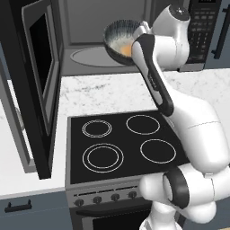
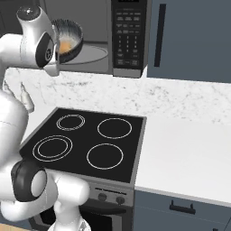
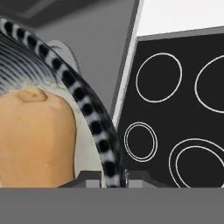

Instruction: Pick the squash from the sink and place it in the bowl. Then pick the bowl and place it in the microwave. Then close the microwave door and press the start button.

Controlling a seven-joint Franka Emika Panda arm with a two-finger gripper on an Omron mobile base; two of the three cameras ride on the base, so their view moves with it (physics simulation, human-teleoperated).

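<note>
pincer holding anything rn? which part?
Yes: the pincer is shut on the rim of the bowl, one fingertip each side of the wall. The squash lies inside. Bowl is lifted at the microwave opening.

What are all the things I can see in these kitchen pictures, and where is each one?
bowl: one, blue-grey streaked, cream inside, held tilted at the microwave's opening.
squash: one, orange, inside the bowl.
microwave: one, black, grey interior, above the stove.
microwave door: one, black, swung open at left.
turntable: one, round glass, on the microwave floor.
stove: one, black, four ring burners, knobs in front.
counter: white marbled, either side of the stove.
arm: one, white with dark joints.
end effector: one, shut on the bowl's rim.
</note>
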